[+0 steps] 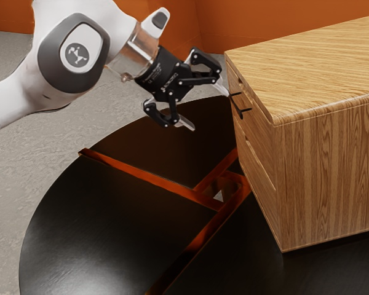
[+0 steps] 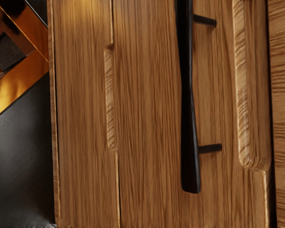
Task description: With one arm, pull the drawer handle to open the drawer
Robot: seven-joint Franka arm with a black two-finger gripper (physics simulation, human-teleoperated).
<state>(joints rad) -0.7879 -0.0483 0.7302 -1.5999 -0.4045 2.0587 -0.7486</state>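
A round black table, glossy and crossed by glowing orange seams, carries the cabinet at its edge on the exterior view's right. The cabinet is a boxy block of light, strongly grained wood. The white arm comes in from the side away from the cabinet, its wrist angled down toward the cabinet's front, with bare tabletop below it and nothing between hand and front. The top drawer sits flush in that front (not pulled out at all). The black gripper hangs just before the drawer, fingers spread wide and holding nothing, the upper fingertip just beside the handle. The handle is a slim black bar on two short posts, mounted on the drawer front; the wrist view sees it close, against grooved wood.
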